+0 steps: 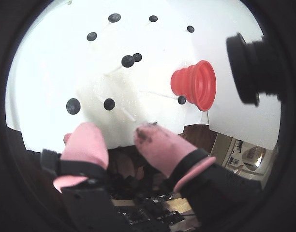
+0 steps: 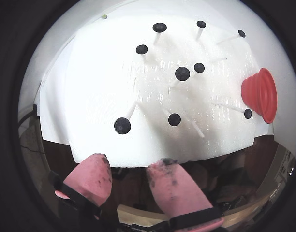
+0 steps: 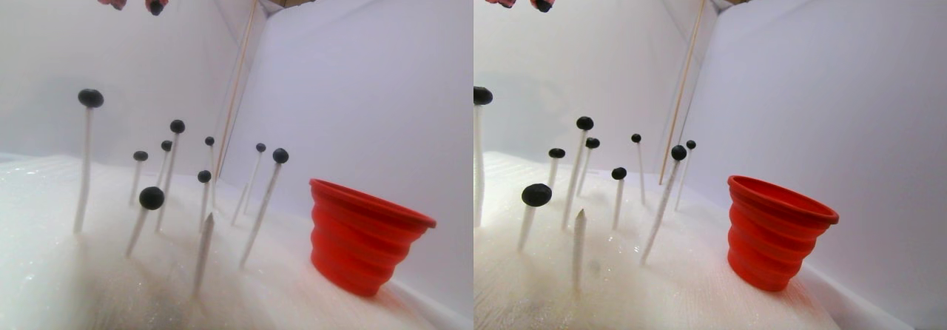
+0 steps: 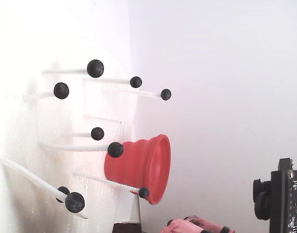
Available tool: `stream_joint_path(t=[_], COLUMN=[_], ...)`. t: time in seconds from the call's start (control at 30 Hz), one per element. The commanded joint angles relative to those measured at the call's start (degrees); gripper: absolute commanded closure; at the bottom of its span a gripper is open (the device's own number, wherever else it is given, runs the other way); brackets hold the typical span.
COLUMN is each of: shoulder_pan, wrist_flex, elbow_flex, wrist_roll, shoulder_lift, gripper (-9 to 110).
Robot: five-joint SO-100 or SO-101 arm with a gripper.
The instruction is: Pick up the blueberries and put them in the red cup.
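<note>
gripper high and empty

the gripper [image 2: 131,174] hangs above the white base [image 2: 104,87], pink fingers [image 1: 85,142] parted with nothing between them. blueberries [image 2: 182,73] sit atop thin white sticks [image 3: 83,171]. the red cup [image 3: 362,234] stands upright beside them.

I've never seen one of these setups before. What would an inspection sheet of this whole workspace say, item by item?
Surface: white foam-like base with white walls behind it.
Job's things: blueberries sit on the tips of thin white sticks stuck in the base; two sticks are bare. The red cup stands upright at the edge, open end up.
Clutter: nothing seen.
Gripper: the gripper, with pink padded fingers smudged dark, hangs open above the sticks, holding nothing.
Cables: nothing clearly seen.
Surroundings: a black camera beside the arm; a thin wooden rod at the wall corner.
</note>
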Motion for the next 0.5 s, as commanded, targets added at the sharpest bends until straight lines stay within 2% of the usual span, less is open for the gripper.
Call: stream_joint_path(t=[0.0,0.47], shoulder_pan=[-0.6,-2.3], wrist_flex=[-1.8,-6.8], elbow_flex=[-0.5,3.6], wrist_roll=[-0.8,-3.3], shoulder_lift=[-0.3,-4.0], gripper=[86,85])
